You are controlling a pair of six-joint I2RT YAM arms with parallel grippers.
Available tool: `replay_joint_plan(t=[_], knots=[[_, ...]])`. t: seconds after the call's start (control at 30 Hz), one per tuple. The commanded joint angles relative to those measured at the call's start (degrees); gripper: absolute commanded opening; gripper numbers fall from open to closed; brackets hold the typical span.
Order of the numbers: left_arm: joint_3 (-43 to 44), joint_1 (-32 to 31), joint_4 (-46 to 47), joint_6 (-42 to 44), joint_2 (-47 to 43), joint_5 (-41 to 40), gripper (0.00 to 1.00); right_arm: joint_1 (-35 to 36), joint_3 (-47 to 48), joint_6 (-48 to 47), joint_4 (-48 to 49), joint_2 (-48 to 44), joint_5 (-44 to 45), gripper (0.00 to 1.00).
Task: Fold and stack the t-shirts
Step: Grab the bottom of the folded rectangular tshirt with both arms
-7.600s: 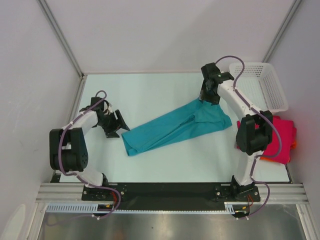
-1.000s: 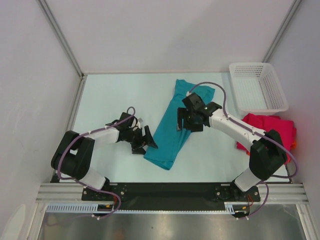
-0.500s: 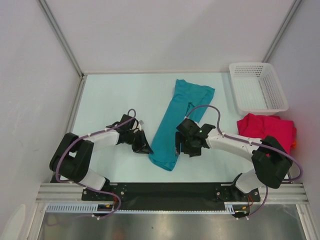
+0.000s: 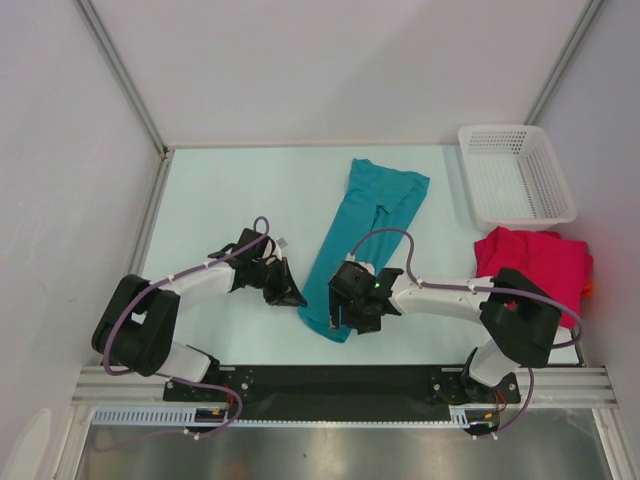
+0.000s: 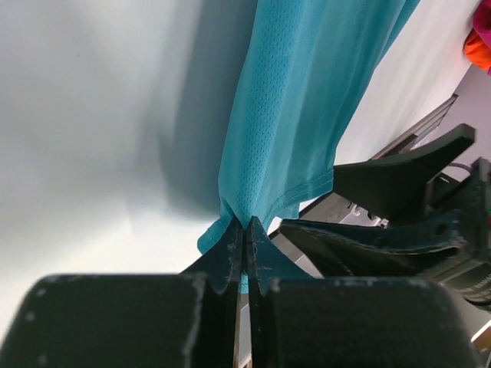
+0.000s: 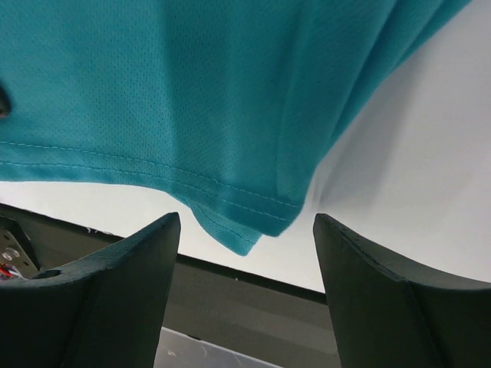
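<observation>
A teal t-shirt (image 4: 362,225) lies folded into a long strip, running from the table's middle back toward the near edge. My left gripper (image 4: 294,296) is shut on the near left hem corner; the left wrist view shows the closed fingertips pinching teal cloth (image 5: 245,227). My right gripper (image 4: 344,308) hovers open over the near right corner of the hem (image 6: 244,230), which sits between its spread fingers without touching them. A crimson-pink t-shirt (image 4: 538,262) lies bunched at the right, with an orange edge (image 4: 588,290) under it.
A white mesh basket (image 4: 516,172) stands at the back right corner. The black rail (image 4: 330,378) of the arm bases runs just beyond the shirt's near end. Bare pale table (image 4: 230,190) stretches left of the teal shirt.
My left gripper has shut on the shirt's near left corner. My right gripper slid from the shirt's middle down to its near end, still open.
</observation>
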Motion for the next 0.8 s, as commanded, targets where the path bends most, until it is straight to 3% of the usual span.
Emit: replay_joint_plan(t=[0.0,0.13,0.23,0.33,0.37,0.4,0.6,0.77], knots=[[0.5,-0.4,-1.1,0.1,-2.1,2.0,0.02,1.6,-1.0,3.9,4.1,2.6,1.1,0.75],[1.4,-0.4,-2.5,1.3,-2.1,1.9,0.02,2.1,-1.2,4.6,5.9,4.8,1.2,0.72],[1.4,-0.4,-2.9,1.7,-2.2,1.8,0.02,2.6,-0.2,4.1,6.0,5.9,1.0,0.63],[1.0,-0.4,-2.6,1.7,-2.4,1.9,0.02,2.9,0.0,3.3,6.6,6.3,0.3,0.44],[0.9,-0.4,-2.5,1.7,-2.5,1.9,0.02,3.2,0.0,3.2,6.7,6.2,0.1,0.19],[0.7,-0.4,-2.5,1.7,-2.7,1.8,0.01,3.2,0.0,3.2,6.6,6.2,0.0,0.02],[-0.8,-0.3,-3.6,1.7,-5.4,2.1,0.0,6.7,1.6,4.4,0.4,3.3,2.5,0.0],[-1.0,-0.3,-9.6,2.4,-12.7,2.1,0.0,12.4,6.3,8.5,-10.0,-1.0,6.1,0.0]])
